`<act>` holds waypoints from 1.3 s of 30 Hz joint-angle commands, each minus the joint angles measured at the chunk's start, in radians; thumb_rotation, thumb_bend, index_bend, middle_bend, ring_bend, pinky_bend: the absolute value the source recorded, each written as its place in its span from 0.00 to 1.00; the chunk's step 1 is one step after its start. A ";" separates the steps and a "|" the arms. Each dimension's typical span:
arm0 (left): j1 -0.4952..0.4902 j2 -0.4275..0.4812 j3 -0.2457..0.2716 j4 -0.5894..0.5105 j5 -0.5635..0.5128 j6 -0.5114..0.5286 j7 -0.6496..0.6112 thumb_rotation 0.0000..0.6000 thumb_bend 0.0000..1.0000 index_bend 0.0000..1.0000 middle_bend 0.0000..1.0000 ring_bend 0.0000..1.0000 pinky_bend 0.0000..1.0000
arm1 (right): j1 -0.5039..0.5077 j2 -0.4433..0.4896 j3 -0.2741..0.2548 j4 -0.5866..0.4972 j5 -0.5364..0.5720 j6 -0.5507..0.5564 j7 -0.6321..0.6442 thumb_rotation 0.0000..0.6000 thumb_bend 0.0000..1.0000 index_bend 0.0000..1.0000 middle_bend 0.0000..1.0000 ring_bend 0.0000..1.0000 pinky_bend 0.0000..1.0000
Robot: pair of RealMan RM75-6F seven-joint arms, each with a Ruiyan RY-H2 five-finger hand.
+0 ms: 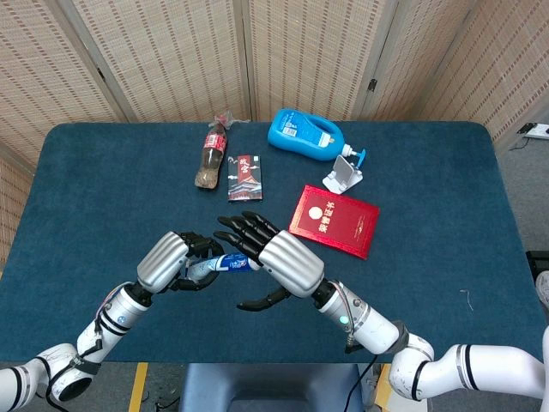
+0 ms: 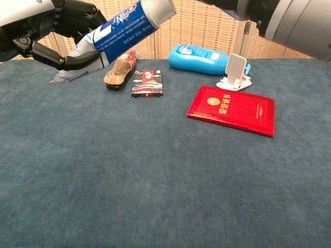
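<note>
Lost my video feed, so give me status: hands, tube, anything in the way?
Left hand holds toothpaste tube, lifted off table, cap end tilted up. Right hand over the cap end; contact cannot be told. Cola bottle and card pack lie beyond.

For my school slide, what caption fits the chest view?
Left hand holds a toothpaste tube up above the blue table.

We could make out little print. The red booklet [image 2: 232,110] carried a gold emblem and gold Chinese characters, too small for us to read. The toothpaste tube [image 2: 120,30], the blue bottle [image 2: 199,53], the cola bottle [image 2: 118,70] and the small dark packet [image 2: 148,83] bore labels we could not decipher.
</note>
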 commanded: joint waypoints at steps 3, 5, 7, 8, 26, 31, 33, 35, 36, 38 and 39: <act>0.003 0.004 -0.004 -0.003 -0.003 0.008 -0.015 1.00 0.60 0.78 0.83 0.77 0.60 | 0.002 -0.014 -0.001 0.015 -0.003 0.014 -0.008 0.01 0.00 0.00 0.00 0.00 0.00; 0.006 0.005 -0.004 -0.004 -0.003 0.013 -0.026 1.00 0.60 0.78 0.83 0.77 0.60 | 0.001 -0.016 -0.003 0.021 -0.004 0.019 -0.007 0.01 0.00 0.00 0.00 0.00 0.00; 0.008 0.006 -0.003 -0.008 0.000 0.018 -0.040 1.00 0.60 0.78 0.83 0.77 0.60 | 0.004 -0.020 -0.004 0.026 -0.003 0.019 -0.003 0.01 0.00 0.00 0.00 0.00 0.00; 0.008 0.006 -0.003 -0.010 0.002 0.019 -0.043 1.00 0.60 0.78 0.83 0.77 0.60 | 0.006 -0.022 -0.004 0.028 -0.005 0.019 -0.001 0.01 0.00 0.00 0.00 0.00 0.00; -0.009 0.008 -0.017 -0.028 -0.005 -0.003 -0.022 1.00 0.60 0.81 0.86 0.81 0.61 | 0.035 -0.066 -0.005 0.050 0.011 0.012 -0.049 0.01 0.00 0.00 0.00 0.00 0.00; -0.006 0.017 -0.014 -0.023 -0.009 -0.006 -0.016 1.00 0.60 0.81 0.88 0.82 0.61 | 0.037 -0.059 -0.010 0.048 0.028 -0.001 -0.072 0.00 0.00 0.00 0.00 0.00 0.00; -0.005 0.020 -0.014 -0.022 -0.010 -0.006 -0.018 1.00 0.60 0.82 0.88 0.82 0.61 | 0.038 -0.062 -0.009 0.051 0.029 0.000 -0.074 0.00 0.00 0.00 0.00 0.00 0.00; -0.005 0.021 -0.013 -0.022 -0.010 -0.006 -0.020 1.00 0.60 0.82 0.88 0.82 0.61 | 0.040 -0.064 -0.010 0.054 0.029 -0.001 -0.073 0.00 0.00 0.00 0.00 0.00 0.00; -0.005 0.022 -0.014 -0.022 -0.010 -0.006 -0.020 1.00 0.60 0.82 0.88 0.82 0.61 | 0.041 -0.067 -0.010 0.056 0.029 -0.001 -0.072 0.00 0.00 0.00 0.00 0.00 0.00; -0.004 0.023 -0.015 -0.022 -0.009 -0.004 -0.022 1.00 0.60 0.82 0.88 0.82 0.61 | 0.043 -0.070 -0.012 0.060 0.029 -0.003 -0.071 0.00 0.00 0.00 0.00 0.00 0.00; -0.004 0.023 -0.014 -0.022 -0.008 -0.003 -0.023 1.00 0.60 0.82 0.88 0.82 0.61 | 0.043 -0.072 -0.012 0.061 0.025 0.001 -0.071 0.00 0.00 0.00 0.00 0.00 0.00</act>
